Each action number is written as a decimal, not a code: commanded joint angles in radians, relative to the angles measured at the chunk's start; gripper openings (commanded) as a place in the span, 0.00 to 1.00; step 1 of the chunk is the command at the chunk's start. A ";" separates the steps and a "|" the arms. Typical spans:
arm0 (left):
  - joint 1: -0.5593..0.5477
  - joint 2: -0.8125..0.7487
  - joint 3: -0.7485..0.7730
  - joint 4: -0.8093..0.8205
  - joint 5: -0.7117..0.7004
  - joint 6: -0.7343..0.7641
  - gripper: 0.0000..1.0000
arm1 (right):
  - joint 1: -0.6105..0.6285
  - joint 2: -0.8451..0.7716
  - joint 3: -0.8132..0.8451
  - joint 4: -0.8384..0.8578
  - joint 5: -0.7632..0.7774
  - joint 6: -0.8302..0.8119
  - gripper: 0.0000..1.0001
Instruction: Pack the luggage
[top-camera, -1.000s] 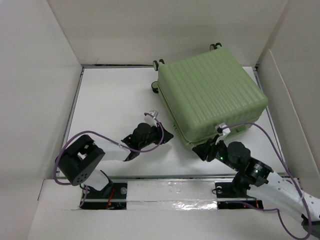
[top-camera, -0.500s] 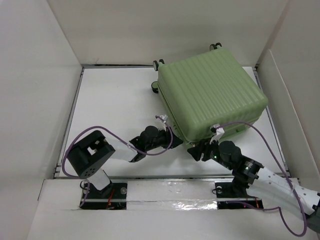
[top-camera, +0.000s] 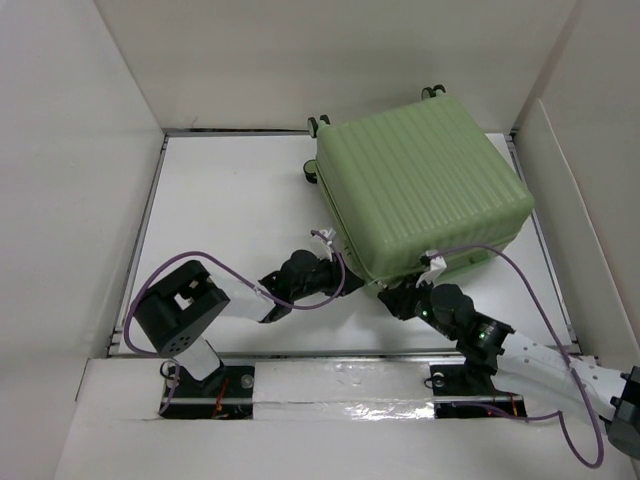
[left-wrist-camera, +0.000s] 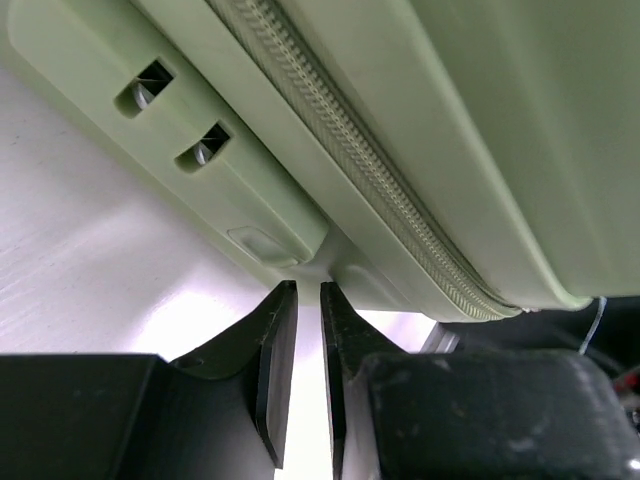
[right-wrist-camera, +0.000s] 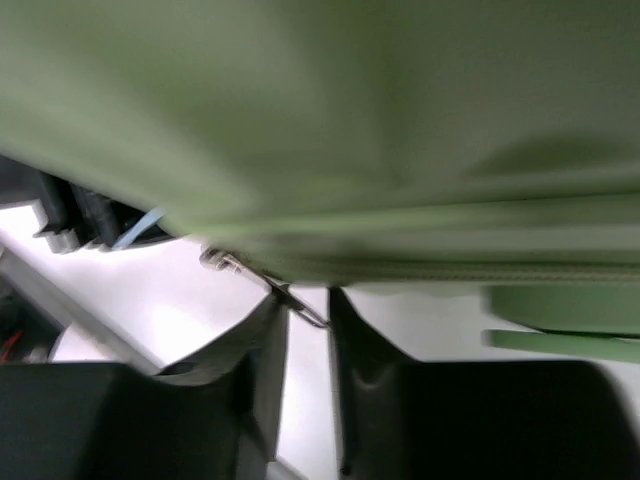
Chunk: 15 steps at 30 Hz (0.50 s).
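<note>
Both arms' narrow-gapped fingers (left-wrist-camera: 298, 350) (right-wrist-camera: 305, 350) crowd the closed luggage's (top-camera: 420, 195) near edge.

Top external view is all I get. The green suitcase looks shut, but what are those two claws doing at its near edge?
Observer: On the left wrist camera, the left gripper is almost closed, with nothing between its fingers, just under the luggage zipper.
Operator: And the other claw?
Observer: On the right wrist camera, a small metal zipper pull hangs right at the right gripper fingertips.
Operator: Has it grabbed it?
Observer: That picture is too blurred to tell.
</note>
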 joint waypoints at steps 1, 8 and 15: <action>-0.004 -0.009 0.058 0.079 0.018 0.011 0.13 | 0.006 0.020 -0.004 0.242 -0.005 0.017 0.18; -0.013 0.030 0.126 0.065 0.021 0.037 0.12 | 0.037 -0.060 -0.022 0.254 -0.011 -0.011 0.00; -0.023 0.089 0.230 0.051 0.040 0.045 0.11 | 0.076 -0.089 0.083 -0.056 0.018 -0.005 0.00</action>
